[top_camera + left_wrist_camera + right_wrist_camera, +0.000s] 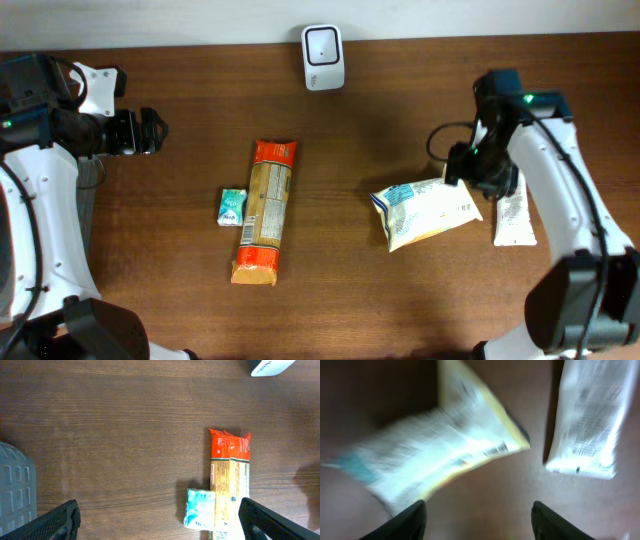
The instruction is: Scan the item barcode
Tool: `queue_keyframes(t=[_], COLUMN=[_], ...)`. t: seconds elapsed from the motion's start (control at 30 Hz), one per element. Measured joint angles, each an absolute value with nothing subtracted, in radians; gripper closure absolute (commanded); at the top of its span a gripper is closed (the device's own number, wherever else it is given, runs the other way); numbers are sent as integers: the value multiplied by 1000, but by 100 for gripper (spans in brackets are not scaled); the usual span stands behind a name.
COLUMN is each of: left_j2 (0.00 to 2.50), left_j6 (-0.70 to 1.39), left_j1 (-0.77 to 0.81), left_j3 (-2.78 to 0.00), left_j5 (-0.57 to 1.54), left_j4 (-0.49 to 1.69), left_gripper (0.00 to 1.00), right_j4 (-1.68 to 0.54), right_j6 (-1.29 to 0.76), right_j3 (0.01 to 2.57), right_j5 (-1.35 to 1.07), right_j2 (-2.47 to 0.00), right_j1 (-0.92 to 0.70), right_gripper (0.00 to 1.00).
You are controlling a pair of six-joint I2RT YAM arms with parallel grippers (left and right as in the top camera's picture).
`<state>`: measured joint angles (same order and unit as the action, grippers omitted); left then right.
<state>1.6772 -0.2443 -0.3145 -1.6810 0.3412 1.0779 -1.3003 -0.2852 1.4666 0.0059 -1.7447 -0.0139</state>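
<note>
A white barcode scanner stands at the table's far edge. A white and yellow bag lies right of centre with a barcode on its upper face, and a white pouch lies beside it. My right gripper hovers over the bag's right end. In the blurred right wrist view this gripper is open over bare wood, with the bag ahead on the left and the pouch ahead on the right. My left gripper is wide open at the far left, holding nothing.
A long orange and yellow package lies mid-table with a small teal packet against its left side. The left wrist view shows that package, the teal packet, the scanner's corner and a grey object at the left edge.
</note>
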Motion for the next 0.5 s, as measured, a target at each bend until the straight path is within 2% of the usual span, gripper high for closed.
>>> queue_keyframes(t=[0.1,0.2,0.4,0.5], left_j2=[1677,1677,1677,1677], left_j6=[-244,-244,-244,-244], left_j1=[-315,-315,-315,-315], left_j3=[-1681,-1681,-1681,-1681], left_j5=[341,341,341,341], left_j4=[1077,1077,1078,1077], left_gripper=[1,1,1,1], right_j4=[-1186,-1108,-689,-479], right_j6=[-290,-322,-318,-121], right_j3=[1277,1199,1109,1104], right_j5=[8,76,146,41], right_j2=[-1768,-1769,-1840,-1848], right_j1=[8,8,9,6], right_gripper=[40,45,44,39])
